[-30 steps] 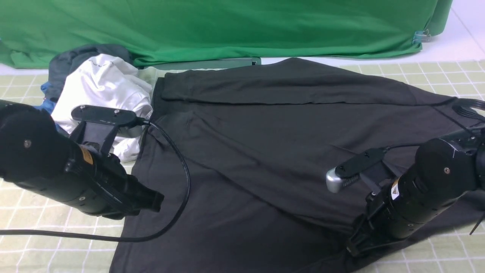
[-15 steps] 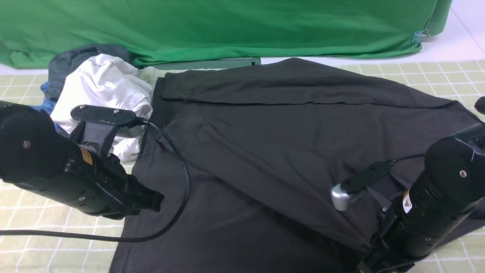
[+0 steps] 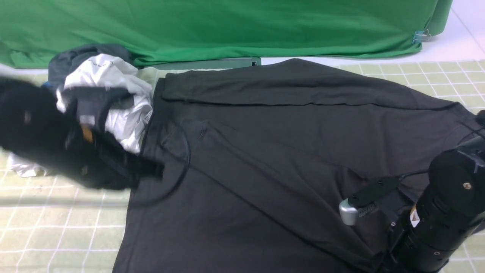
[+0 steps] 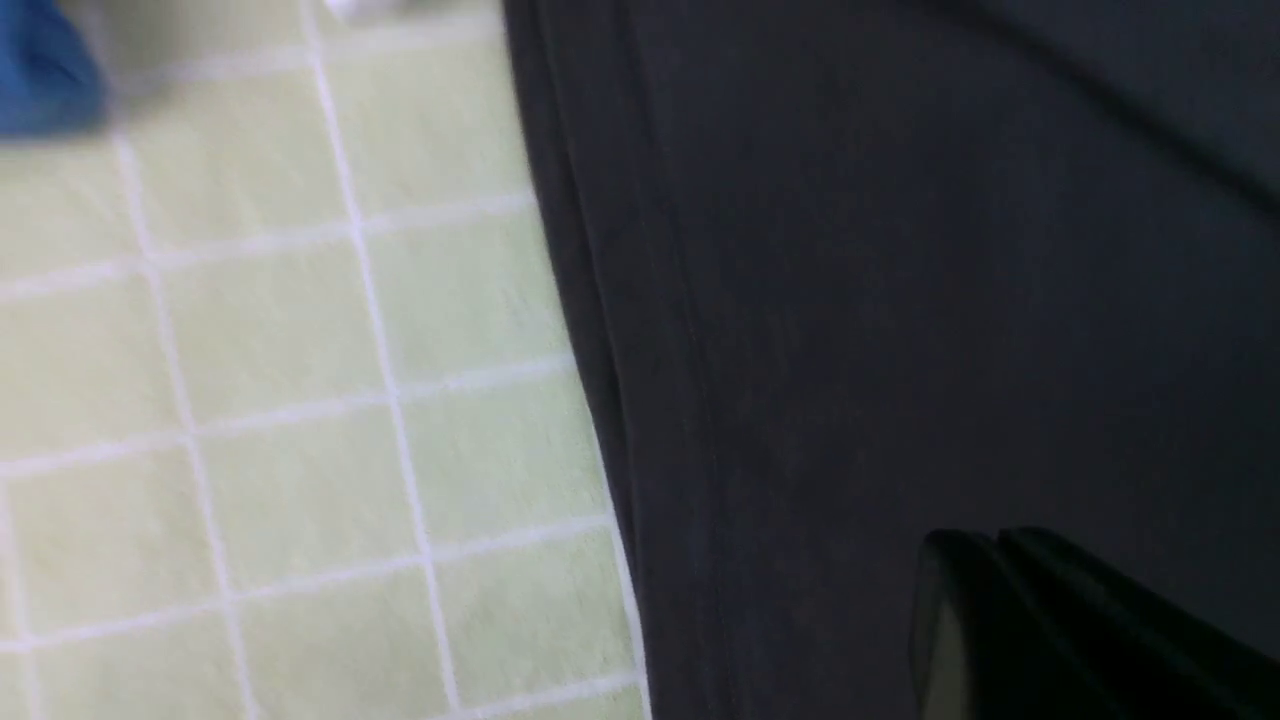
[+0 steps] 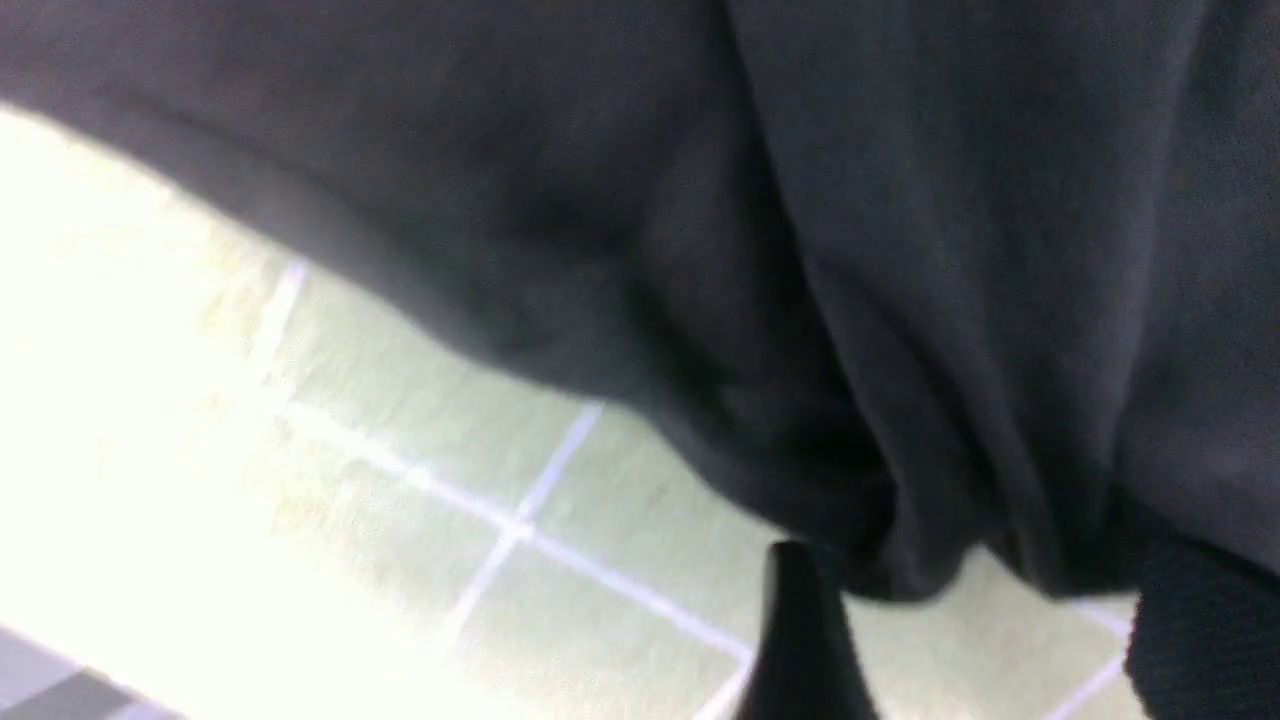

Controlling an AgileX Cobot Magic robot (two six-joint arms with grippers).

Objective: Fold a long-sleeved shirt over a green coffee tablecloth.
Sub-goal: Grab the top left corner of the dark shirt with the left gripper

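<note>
The black long-sleeved shirt [image 3: 265, 151] lies spread over the pale grid-patterned green coffee tablecloth [image 3: 57, 235], with a sleeve folded across its far edge. My left gripper [image 3: 153, 170] is motion-blurred at the shirt's left edge. In the left wrist view its fingertips [image 4: 975, 545] are pressed together over the black cloth [image 4: 900, 300], with nothing seen between them. My right arm [image 3: 439, 227] is low at the near right corner, its jaws hidden there. In the right wrist view the right gripper [image 5: 970, 620] stands open over the tablecloth [image 5: 620, 500], the shirt's bunched edge [image 5: 880, 480] just beyond its fingertips.
A crumpled white shirt [image 3: 121, 113] and a dark grey garment [image 3: 75, 57] are piled at the far left, partly behind my left arm. A blue garment [image 4: 40, 80] shows beside them. Plain bright green fabric [image 3: 227, 26] hangs along the back, clipped [image 3: 418, 36] at its right end.
My right arm has drawn the shirt's fold toward the near right, then opened and let the cloth go. My left arm has swung up and back, now blurred.
</note>
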